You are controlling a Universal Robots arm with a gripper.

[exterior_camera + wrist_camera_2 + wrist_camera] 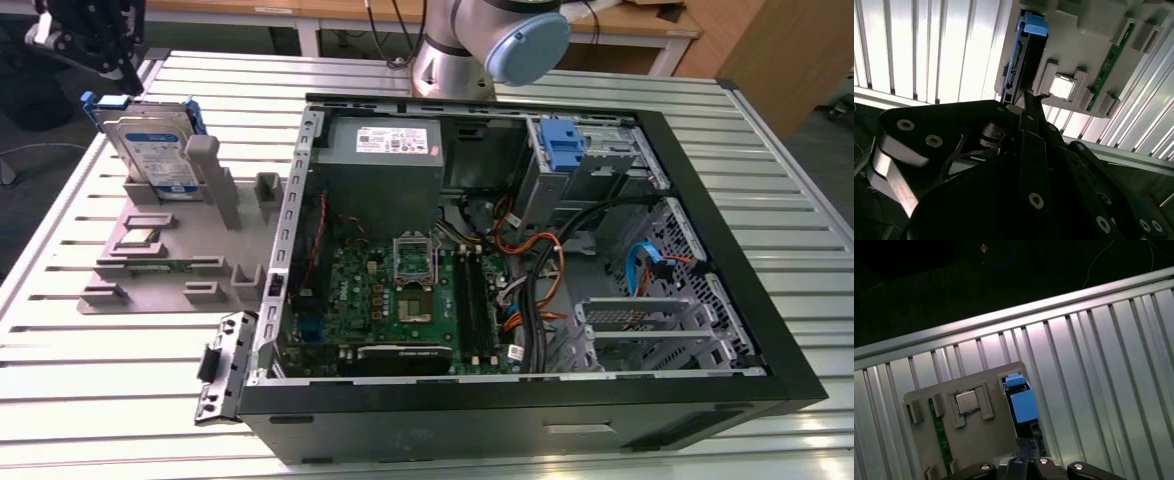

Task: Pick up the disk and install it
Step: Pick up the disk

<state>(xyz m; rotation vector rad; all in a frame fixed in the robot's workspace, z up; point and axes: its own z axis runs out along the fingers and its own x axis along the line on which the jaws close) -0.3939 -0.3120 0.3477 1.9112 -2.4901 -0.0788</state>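
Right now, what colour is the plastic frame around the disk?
Blue. The frame shows best in the exterior view, clipped around the upright disk.

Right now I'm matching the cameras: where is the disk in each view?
Exterior view: disk upright in the grey holder, on the exterior view's left.
Second wrist view: edge-on, beside the holder's square chip.
First wrist view: end-on, beside that chip.
Shared landmark: the square chip.

A Universal Robots arm (447, 55) in silver-grey metal, its rounded joint cap (527, 45) pale blue — and, in the second wrist view, the matt black hand (1026, 96), built of flat linked bars studded with round silver screws.
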